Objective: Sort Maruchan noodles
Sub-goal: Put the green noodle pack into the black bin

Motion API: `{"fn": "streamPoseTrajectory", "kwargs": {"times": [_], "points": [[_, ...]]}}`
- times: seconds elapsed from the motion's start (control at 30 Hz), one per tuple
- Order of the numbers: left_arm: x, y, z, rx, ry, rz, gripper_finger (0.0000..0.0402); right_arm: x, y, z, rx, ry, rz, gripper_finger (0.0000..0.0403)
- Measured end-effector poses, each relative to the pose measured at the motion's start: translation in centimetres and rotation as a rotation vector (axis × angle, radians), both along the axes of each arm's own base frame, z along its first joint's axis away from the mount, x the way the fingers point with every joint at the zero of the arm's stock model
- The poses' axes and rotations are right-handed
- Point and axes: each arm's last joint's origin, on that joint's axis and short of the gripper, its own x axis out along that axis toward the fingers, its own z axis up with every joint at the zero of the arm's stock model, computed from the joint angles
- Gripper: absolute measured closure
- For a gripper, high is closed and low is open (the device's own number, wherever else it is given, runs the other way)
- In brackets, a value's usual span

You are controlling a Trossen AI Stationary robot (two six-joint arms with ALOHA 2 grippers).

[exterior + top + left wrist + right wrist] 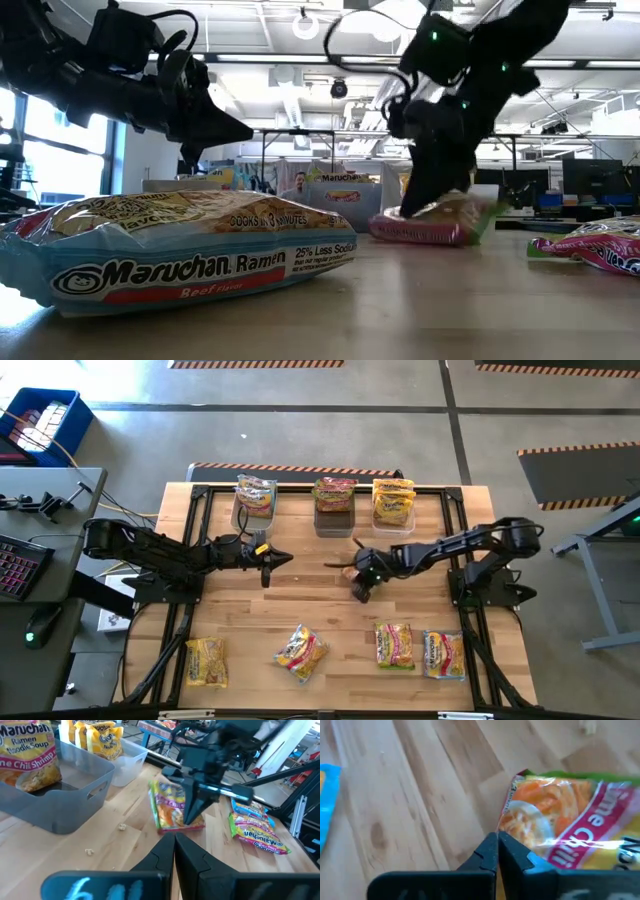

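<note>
My right gripper is at mid-table, shut on a yellow Maruchan packet with pink and green print. My left gripper hovers shut to its left, above the table and holding nothing. Four more packets lie flat along the near edge. Three tubs at the far edge each hold packets. My right gripper pinches the packet by its sealed edge near a corner, between the two fingertips. The fingers come from above, slanting down. The packet is tilted, its lower side on the table and its other end raised.
A black frame runs round the tabletop. Small crumbs lie on the wood near the grey tub. Bare wood stretches between the two grippers and the near row of packets. A blue packet fills the near left of the low view.
</note>
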Motion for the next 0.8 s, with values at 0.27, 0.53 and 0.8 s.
{"fn": "streamPoseTrajectory", "kwargs": {"times": [0.27, 0.53, 0.8], "points": [[0.0, 0.0, -0.1, -0.021, 0.009, 0.003, 0.0396, -0.5, 0.1, 3.0, -0.174, 0.123, -0.119, 0.0402], [0.0, 0.0, -0.2, -0.082, 0.007, 0.031, 0.0396, -1.7, -1.3, 1.4, -0.174, 0.253, -0.280, 0.0402], [1.0, 0.2, -0.9, -0.198, 0.044, 0.064, 0.0390, 1.5, -0.3, 0.3, -0.068, 0.033, -0.028, 0.0402]]}}
